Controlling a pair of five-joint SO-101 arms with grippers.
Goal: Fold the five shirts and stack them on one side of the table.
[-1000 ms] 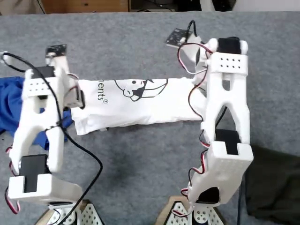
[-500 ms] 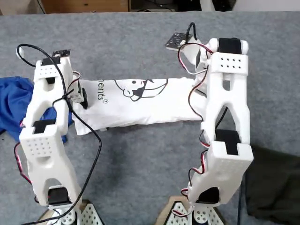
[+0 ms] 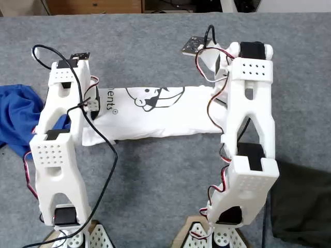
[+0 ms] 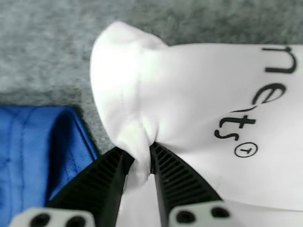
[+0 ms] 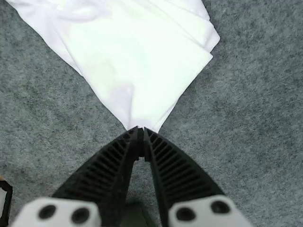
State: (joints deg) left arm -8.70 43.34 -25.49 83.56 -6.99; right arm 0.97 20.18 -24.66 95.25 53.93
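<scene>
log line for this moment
left gripper shut on white shirt | right gripper shut on white shirt | blue shirt crumpled nearby

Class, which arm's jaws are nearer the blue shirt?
Left. The left arm has its jaws shut on the white shirt end beside the blue shirt; the right arm pinches the opposite end, farther away.

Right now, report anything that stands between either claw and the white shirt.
Nothing visible does. The left claw is shut on a bunched fold of the white shirt, the right claw on a corner at its other end. The blue shirt lies beside the left claw, not between.
</scene>
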